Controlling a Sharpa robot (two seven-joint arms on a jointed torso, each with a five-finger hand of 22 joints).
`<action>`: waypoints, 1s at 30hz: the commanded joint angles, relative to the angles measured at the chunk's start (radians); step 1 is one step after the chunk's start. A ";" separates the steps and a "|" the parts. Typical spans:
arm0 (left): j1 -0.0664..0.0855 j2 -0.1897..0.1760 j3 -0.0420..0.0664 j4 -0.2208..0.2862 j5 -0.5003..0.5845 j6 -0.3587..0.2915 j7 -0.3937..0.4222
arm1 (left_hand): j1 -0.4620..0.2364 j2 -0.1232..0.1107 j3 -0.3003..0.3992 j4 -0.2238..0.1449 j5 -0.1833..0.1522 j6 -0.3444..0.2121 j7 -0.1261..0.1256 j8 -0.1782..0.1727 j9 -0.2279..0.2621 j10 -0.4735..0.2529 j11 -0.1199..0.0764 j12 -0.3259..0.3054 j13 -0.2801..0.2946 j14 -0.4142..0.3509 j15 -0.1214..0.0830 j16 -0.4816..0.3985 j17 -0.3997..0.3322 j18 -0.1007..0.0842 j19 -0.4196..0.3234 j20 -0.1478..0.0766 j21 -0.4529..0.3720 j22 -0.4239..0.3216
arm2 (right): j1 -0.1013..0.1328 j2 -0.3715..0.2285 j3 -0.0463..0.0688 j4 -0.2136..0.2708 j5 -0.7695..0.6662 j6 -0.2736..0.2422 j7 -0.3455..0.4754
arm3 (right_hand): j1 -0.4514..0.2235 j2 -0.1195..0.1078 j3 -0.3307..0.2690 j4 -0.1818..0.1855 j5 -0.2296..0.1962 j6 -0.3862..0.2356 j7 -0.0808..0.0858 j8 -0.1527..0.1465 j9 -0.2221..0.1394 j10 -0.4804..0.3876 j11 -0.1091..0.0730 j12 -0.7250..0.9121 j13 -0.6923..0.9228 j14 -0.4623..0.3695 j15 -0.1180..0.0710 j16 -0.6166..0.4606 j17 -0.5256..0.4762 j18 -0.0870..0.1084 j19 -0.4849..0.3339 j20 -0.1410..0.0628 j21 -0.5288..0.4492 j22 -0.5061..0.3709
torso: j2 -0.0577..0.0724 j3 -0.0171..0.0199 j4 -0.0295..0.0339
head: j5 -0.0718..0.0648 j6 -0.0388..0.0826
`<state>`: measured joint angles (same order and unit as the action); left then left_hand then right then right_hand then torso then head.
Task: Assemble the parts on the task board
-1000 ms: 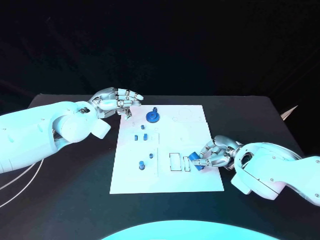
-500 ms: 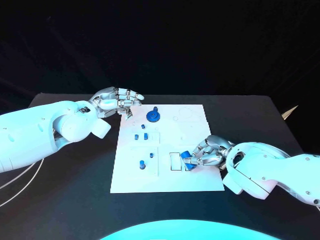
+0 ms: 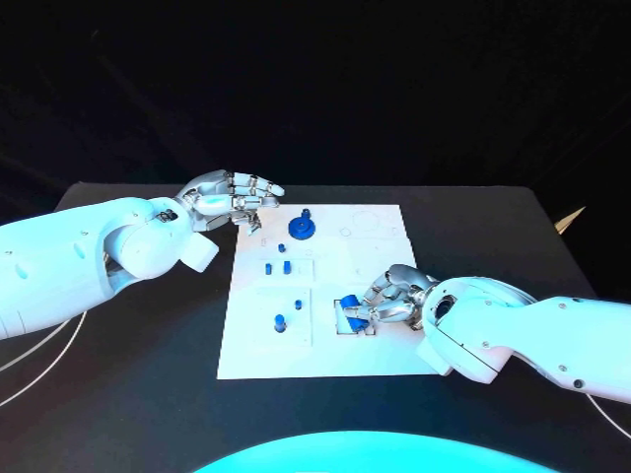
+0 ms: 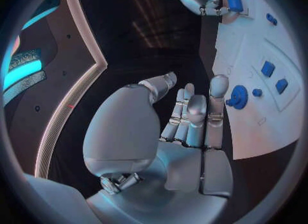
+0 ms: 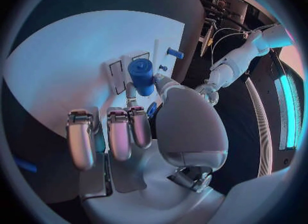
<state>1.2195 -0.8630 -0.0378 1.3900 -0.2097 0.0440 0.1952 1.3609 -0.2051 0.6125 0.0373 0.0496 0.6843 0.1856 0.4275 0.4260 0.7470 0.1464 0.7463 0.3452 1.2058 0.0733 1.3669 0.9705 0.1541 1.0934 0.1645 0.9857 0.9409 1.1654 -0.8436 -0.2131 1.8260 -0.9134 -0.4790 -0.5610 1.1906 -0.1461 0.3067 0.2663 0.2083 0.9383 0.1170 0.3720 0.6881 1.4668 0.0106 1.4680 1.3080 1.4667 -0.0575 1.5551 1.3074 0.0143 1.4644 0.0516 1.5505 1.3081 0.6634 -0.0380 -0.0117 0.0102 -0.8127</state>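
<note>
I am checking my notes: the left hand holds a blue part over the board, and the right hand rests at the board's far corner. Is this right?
The hands are swapped. The right hand holds the blue part over the board, as the right wrist view shows; the left hand rests at the far corner.

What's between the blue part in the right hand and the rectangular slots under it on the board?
Nothing visible. The right hand holds the blue part just over the rectangular slots on the task board; that patch looks bare. The small blue pegs stand apart, toward the left hand's side.
</note>
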 commanded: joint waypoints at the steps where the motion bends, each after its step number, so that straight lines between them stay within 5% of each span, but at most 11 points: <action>1: 0.000 0.003 0.001 0.003 -0.001 0.018 0.008 | 0.006 0.007 0.004 0.001 0.004 -0.009 0.029 0.007 -0.001 -0.007 -0.001 0.005 -0.001 -0.009 0.000 0.004 -0.002 0.009 -0.010 0.000 -0.006 -0.001 | -0.005 0.013 0.000 -0.011 -0.009 -0.002 0.003 | -0.012 -0.001 0.006 0.003 -0.003 0.045 -0.038 0.005 0.001 0.024 -0.007 -0.007 0.170 0.096 -0.004 0.001 0.228 -0.009 0.099 -0.007 -0.002 0.251 | -0.001 -0.0005 -0.0006 | 0.002 0.000; 16: 0.000 0.001 0.001 0.003 -0.001 0.018 0.008 | 0.006 0.007 0.004 0.001 0.004 -0.009 0.029 0.007 -0.001 -0.007 -0.001 0.005 -0.001 -0.009 0.000 0.004 -0.002 0.009 -0.010 0.000 -0.006 -0.001 | -0.013 0.037 0.000 -0.039 -0.020 -0.007 -0.013 | -0.039 -0.006 0.008 0.014 -0.019 0.043 -0.041 0.019 0.013 0.025 -0.009 -0.007 0.171 0.096 -0.007 0.001 0.227 -0.009 0.099 -0.011 -0.001 0.252 | -0.001 0.0000 -0.0005 | 0.004 -0.001; 21: 0.000 0.001 0.001 0.003 -0.002 0.017 0.008 | 0.006 0.007 0.004 0.001 0.004 -0.009 0.029 0.007 -0.001 -0.007 -0.001 0.005 -0.001 -0.009 0.000 0.004 -0.002 0.009 -0.010 0.000 -0.006 -0.001 | -0.014 0.039 0.000 -0.035 -0.020 0.008 -0.009 | -0.088 -0.017 -0.004 0.020 -0.105 0.035 -0.043 0.037 0.028 0.024 -0.010 -0.010 0.170 0.096 -0.008 0.001 0.227 -0.009 0.099 -0.012 -0.002 0.251 | -0.001 -0.0002 -0.0009 | 0.004 -0.001; 22: 0.000 0.001 0.001 0.003 -0.002 0.017 0.008 | 0.006 0.007 0.004 0.001 0.004 -0.009 0.029 0.007 -0.001 -0.007 -0.001 0.005 -0.001 -0.009 0.000 0.004 -0.002 0.009 -0.010 0.000 -0.006 -0.001 | -0.014 0.039 0.000 -0.034 -0.022 0.012 -0.008 | -0.116 -0.019 -0.020 0.021 -0.156 0.031 -0.044 0.044 0.035 0.023 -0.010 -0.012 0.169 0.096 -0.009 0.000 0.226 -0.009 0.099 -0.013 -0.004 0.251 | -0.001 -0.0003 -0.0011 | 0.004 -0.001; 25: 0.000 0.000 0.001 0.004 -0.002 0.017 0.008 | 0.006 0.007 0.004 0.001 0.004 -0.009 0.029 0.007 -0.001 -0.007 -0.001 0.005 -0.001 -0.009 0.000 0.004 -0.002 0.009 -0.010 0.000 -0.006 -0.001 | -0.014 0.035 0.000 -0.029 -0.031 0.019 -0.004 | -0.191 -0.030 -0.079 0.025 -0.143 0.023 -0.045 0.054 0.043 0.020 -0.012 -0.017 0.167 0.096 -0.010 0.000 0.226 -0.008 0.098 -0.015 -0.005 0.250 | -0.001 -0.0003 -0.0009 | 0.004 -0.001; 30: 0.000 0.000 0.001 0.004 -0.002 0.017 0.008 | 0.006 0.007 0.004 0.001 0.004 -0.009 0.029 0.007 -0.001 -0.007 -0.001 0.005 -0.001 -0.009 0.000 0.004 -0.002 0.009 -0.010 0.000 -0.006 -0.001 | -0.015 0.022 0.000 -0.016 -0.060 0.021 0.001 | -0.253 -0.017 -0.174 0.026 -0.158 0.013 -0.046 0.067 0.054 0.019 -0.013 -0.019 0.167 0.097 -0.011 0.001 0.228 -0.008 0.099 -0.016 -0.005 0.250 | -0.001 -0.0004 -0.0012 | 0.004 -0.001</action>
<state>1.2195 -0.8641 -0.0378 1.3909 -0.2108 0.0455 0.1952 1.3608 -0.2051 0.6124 0.0373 0.0496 0.6843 0.1855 0.4323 0.4259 0.7470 0.1463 0.7463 0.3454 1.2058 0.0733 1.3669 0.9706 0.1540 1.0934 0.1645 0.9857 0.9411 1.1516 -0.8189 -0.2127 1.8061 -0.9357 -0.4795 -0.5689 0.9450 -0.1631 0.1389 0.2919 0.0537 0.9584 0.0702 0.4371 0.7413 1.4665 0.0034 1.4537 1.3077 1.4630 -0.0611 1.5551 1.3073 0.0143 1.4644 0.0444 1.5505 1.3077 0.6625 -0.0383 -0.0128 0.0144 -0.8137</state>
